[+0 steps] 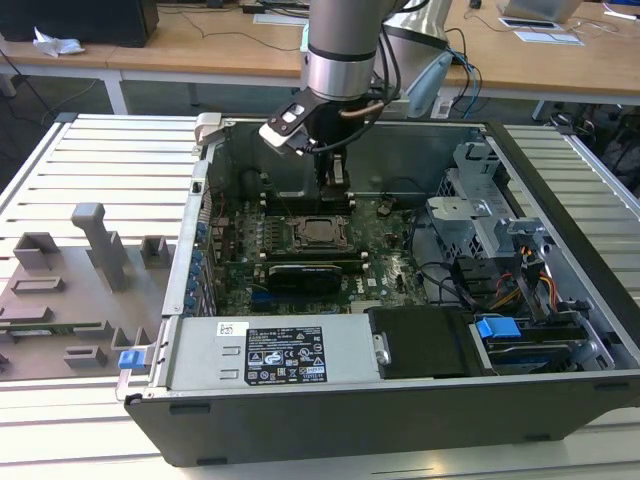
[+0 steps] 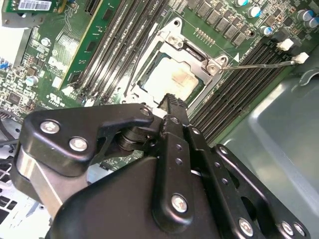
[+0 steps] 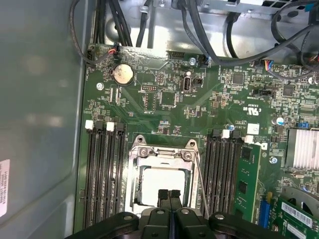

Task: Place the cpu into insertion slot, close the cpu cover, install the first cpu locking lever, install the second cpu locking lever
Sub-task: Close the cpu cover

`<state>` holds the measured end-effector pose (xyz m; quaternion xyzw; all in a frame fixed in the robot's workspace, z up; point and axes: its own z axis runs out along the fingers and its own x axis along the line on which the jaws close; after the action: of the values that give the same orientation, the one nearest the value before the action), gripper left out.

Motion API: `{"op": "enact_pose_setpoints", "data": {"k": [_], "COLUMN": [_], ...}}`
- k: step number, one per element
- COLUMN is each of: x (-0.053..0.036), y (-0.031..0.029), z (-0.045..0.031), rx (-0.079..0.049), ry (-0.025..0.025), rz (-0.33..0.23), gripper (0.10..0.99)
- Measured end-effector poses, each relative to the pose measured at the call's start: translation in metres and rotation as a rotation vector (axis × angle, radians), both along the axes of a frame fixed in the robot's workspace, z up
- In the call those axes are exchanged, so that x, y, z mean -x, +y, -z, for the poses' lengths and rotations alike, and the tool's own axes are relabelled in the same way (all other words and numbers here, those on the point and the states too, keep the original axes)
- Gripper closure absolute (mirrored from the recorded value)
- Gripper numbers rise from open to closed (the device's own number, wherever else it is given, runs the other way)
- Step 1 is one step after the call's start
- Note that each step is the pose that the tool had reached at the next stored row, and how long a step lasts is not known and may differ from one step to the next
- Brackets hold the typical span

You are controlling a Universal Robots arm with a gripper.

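Gripper (image 3: 169, 195) fingers pressed together, nothing pinched, tips in the air well above the cpu (image 3: 149, 181); no contact. Cpu seated in socket, cover (image 3: 162, 153) down around it. One lever (image 3: 199, 179) lies along the socket's side. Beyond: motherboard (image 3: 164, 114), case (image 1: 330, 420).

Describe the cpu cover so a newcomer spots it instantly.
Inside the open dark computer case, find the green motherboard. Between its long black memory slots lies the cpu cover: the only thin silver metal frame, ringing a pale square chip.
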<state>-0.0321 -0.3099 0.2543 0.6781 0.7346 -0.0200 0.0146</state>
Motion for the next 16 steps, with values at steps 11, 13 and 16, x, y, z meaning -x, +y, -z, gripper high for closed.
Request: {"op": "enact_pose_setpoints", "data": {"k": [11,13,16], "x": [0.0000,0.0000,0.0000], "y": [0.0000,0.0000,0.0000], "z": [-0.0205,-0.0248,-0.0306], "rx": [0.000,0.000,0.000], "ry": [0.0000,0.0000,0.0000], "rz": [0.000,0.000,0.000], "gripper": [0.980,0.980,0.980]}}
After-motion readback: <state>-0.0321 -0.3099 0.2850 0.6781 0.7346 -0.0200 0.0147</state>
